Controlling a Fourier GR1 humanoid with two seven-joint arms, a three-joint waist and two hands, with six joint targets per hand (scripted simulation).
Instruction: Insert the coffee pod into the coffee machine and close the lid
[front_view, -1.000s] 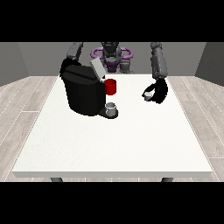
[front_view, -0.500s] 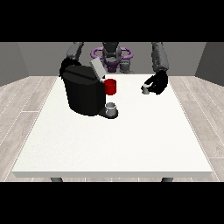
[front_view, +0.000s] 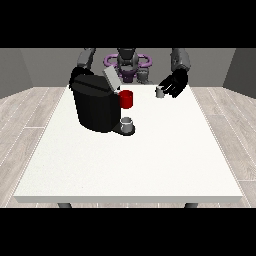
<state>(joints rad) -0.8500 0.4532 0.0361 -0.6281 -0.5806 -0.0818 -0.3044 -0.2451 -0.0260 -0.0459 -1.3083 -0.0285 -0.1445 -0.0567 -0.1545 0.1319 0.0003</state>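
While lid (front_view: 110, 79) stands open, hand (front_view: 174, 84) holds pod (front_view: 159, 92) — no writing legible.

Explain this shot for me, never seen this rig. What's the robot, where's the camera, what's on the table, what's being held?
The camera stands across a white table and faces a humanoid robot, small at the top, whose arms reach toward us. On the table sits a black coffee machine with its grey lid tilted open, a red part on its front and a small grey cup on its base. The robot hand at the view's right has its fingers curled round a small grey coffee pod, lifted near the table's far edge. The robot hand at the view's left sits behind the machine; its fingers are not readable.
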